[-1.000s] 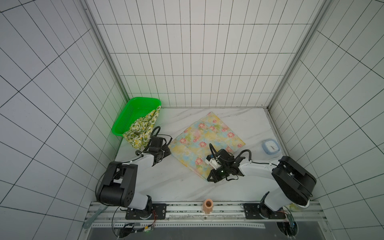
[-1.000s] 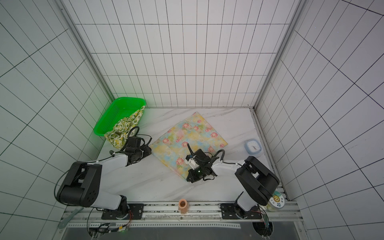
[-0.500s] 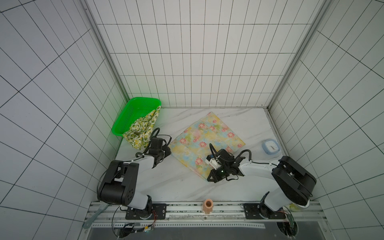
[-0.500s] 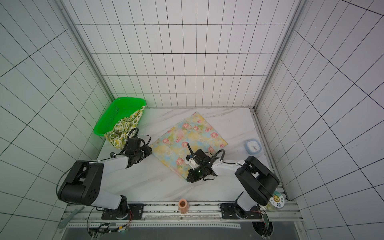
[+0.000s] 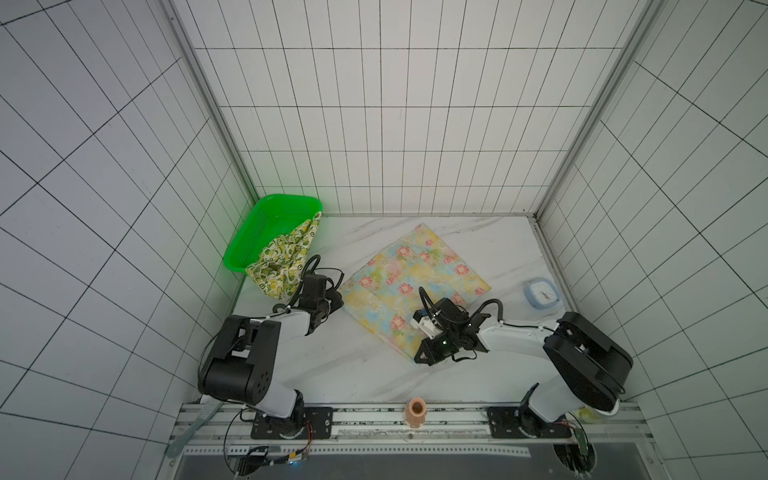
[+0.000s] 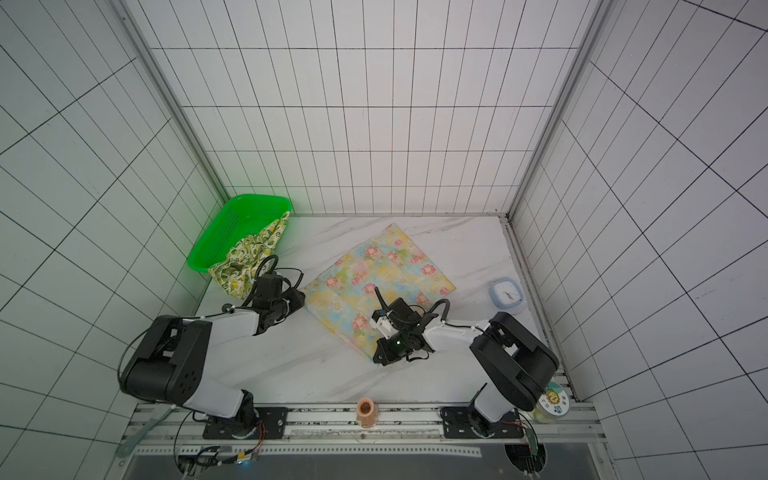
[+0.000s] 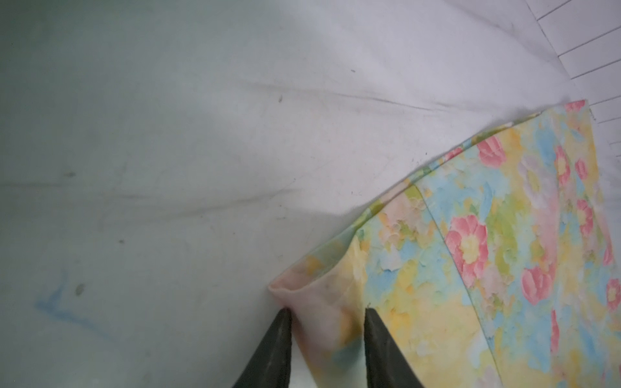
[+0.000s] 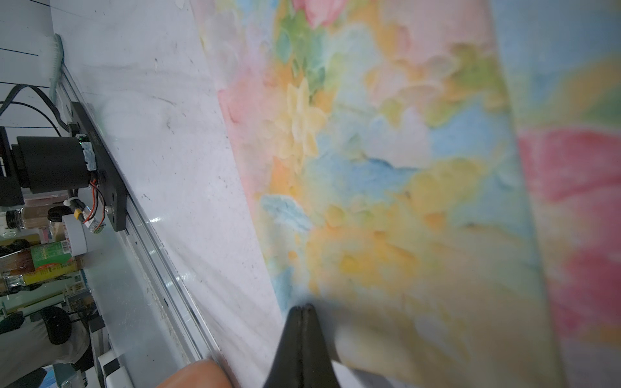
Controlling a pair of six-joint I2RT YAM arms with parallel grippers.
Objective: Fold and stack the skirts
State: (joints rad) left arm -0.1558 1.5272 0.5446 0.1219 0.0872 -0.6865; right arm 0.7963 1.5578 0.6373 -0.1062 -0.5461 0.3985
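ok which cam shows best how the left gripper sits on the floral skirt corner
The left wrist view: the left gripper has its fingers apart, straddling the bunched corner of the floral skirt. In both top views the gripper's body covers that corner. The right wrist view shows only another edge.

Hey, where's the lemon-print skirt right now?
In both top views the lemon-print skirt drapes over the near corner of the green basket at the table's back left, spilling onto the table just behind the left gripper.
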